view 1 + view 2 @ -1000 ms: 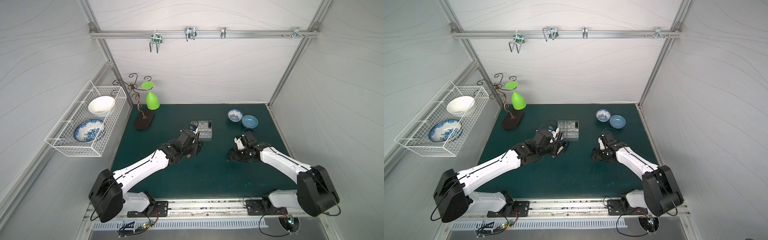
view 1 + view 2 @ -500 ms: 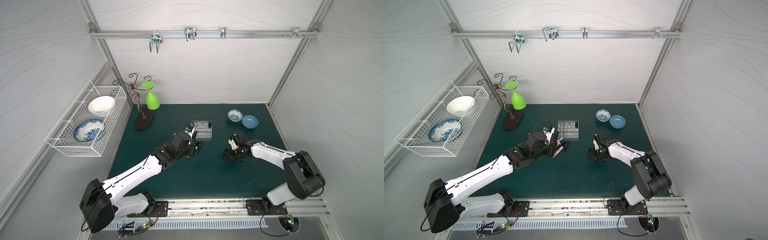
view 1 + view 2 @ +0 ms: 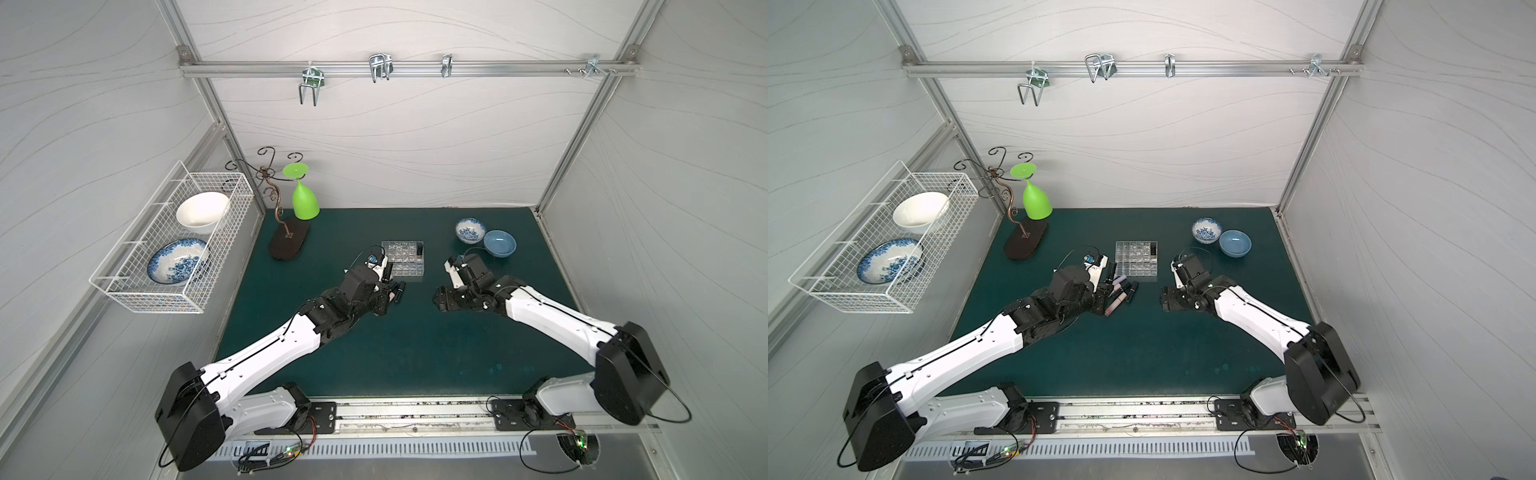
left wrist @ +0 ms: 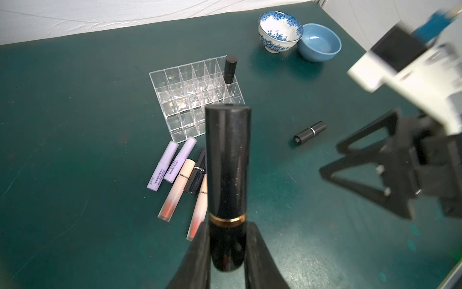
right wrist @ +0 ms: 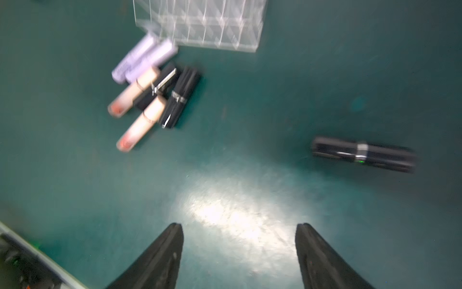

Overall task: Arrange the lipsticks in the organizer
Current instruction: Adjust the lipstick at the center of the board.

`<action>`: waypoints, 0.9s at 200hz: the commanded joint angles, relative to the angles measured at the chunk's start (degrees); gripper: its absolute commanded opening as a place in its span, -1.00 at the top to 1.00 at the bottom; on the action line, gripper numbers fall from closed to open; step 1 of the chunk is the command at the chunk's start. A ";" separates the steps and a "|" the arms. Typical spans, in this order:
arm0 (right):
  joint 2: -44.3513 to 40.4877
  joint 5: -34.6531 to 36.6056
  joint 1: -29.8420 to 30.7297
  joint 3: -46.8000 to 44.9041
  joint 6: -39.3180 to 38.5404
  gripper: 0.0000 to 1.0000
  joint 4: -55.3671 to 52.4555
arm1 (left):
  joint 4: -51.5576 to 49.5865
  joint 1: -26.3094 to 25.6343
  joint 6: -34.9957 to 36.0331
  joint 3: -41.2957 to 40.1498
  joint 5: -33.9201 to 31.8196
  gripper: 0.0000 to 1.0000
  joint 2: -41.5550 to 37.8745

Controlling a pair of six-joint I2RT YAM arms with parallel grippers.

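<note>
Left hand (image 4: 227, 225): pinched on black gold-banded lipstick (image 4: 227, 162) | right hand (image 5: 239, 226): spread apart, empty, above green mat (image 5: 75, 175)

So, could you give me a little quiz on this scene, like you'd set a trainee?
1. True or false: the left end effector grips a black lipstick with a gold band.
2. How many lipsticks stand in the clear organizer? A) none B) one C) three
3. Fill in: the right end effector is ____ with nothing between its fingers.

Key: 1 true. 2 B, the standing black tube. 3 open.
</note>
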 commanded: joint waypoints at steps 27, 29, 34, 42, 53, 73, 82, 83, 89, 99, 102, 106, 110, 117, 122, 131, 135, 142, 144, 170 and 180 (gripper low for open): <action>8.49 4.56 -10.04 3.03 -6.51 -0.57 2.85 | 4.20 0.16 -0.34 -0.06 1.49 0.87 -0.78; 9.20 4.96 -10.03 3.40 -6.75 -0.57 2.93 | 4.24 0.16 -0.35 -0.08 1.48 0.87 -0.84; 10.84 5.80 -10.01 4.99 -7.31 -0.57 2.96 | 4.20 0.16 -0.27 -0.16 1.39 0.87 -0.97; 13.59 6.31 -10.06 7.29 -8.23 -0.55 3.22 | 4.25 0.16 -0.18 -0.26 1.11 0.88 -1.13; 17.17 6.70 -10.01 10.32 -9.27 -0.54 3.57 | 4.23 0.16 -0.02 -0.35 0.84 0.87 -1.11; 23.75 7.06 -10.00 15.56 -10.13 -0.49 4.14 | 4.30 0.18 0.11 -0.35 0.73 0.88 -0.90; 26.59 7.49 -10.00 17.74 -10.50 -0.47 4.44 | 4.33 0.16 0.18 -0.35 0.79 0.88 -0.72; 26.88 7.51 -10.00 17.88 -10.51 -0.47 4.45 | 4.35 0.16 0.18 -0.35 0.84 0.88 -0.63; 28.68 7.77 -10.00 19.38 -10.64 -0.45 4.54 | 4.37 0.16 0.26 -0.35 0.92 0.88 -0.55; 31.27 8.26 -10.00 21.37 -11.11 -0.44 4.92 | 4.46 0.20 0.27 -0.25 0.95 0.88 -0.24; 32.06 8.31 -10.00 21.94 -11.21 -0.44 5.02 | 4.46 0.16 0.34 -0.26 1.05 0.88 -0.15; 32.94 8.41 -10.00 22.64 -11.34 -0.44 5.25 | 4.48 0.16 0.35 -0.19 1.08 0.88 -0.06; 33.83 8.57 -10.00 23.24 -11.46 -0.43 5.35 | 4.46 0.16 0.35 -0.18 1.06 0.88 0.12; 35.35 8.62 -10.00 24.44 -11.86 -0.42 5.50 | 4.57 0.21 0.36 -0.18 1.18 0.88 0.34; 36.47 8.63 -10.00 25.31 -12.21 -0.42 5.30 | 4.59 0.16 0.44 -0.07 1.21 0.88 0.50; 38.12 8.66 -10.00 26.69 -12.45 -0.40 4.85 | 4.59 0.16 0.48 -0.02 1.19 0.88 0.86; 38.63 8.62 -10.01 27.15 -12.55 -0.39 4.77 | 4.63 0.16 0.59 0.00 1.21 0.88 1.01; 39.31 8.33 -10.02 27.41 -12.66 -0.38 4.78 | 4.63 0.16 0.62 0.13 1.29 0.88 1.22; 39.42 8.28 -10.01 27.42 -12.59 -0.38 4.86 | 4.61 0.16 0.64 0.14 1.25 0.88 1.30; 39.63 7.79 -10.00 26.65 -12.63 -0.38 5.64 | 4.64 0.16 0.66 0.43 1.41 0.88 2.09; 39.31 7.77 -10.00 26.67 -12.58 -0.38 5.74 | 4.73 0.16 0.62 0.44 1.62 0.88 2.35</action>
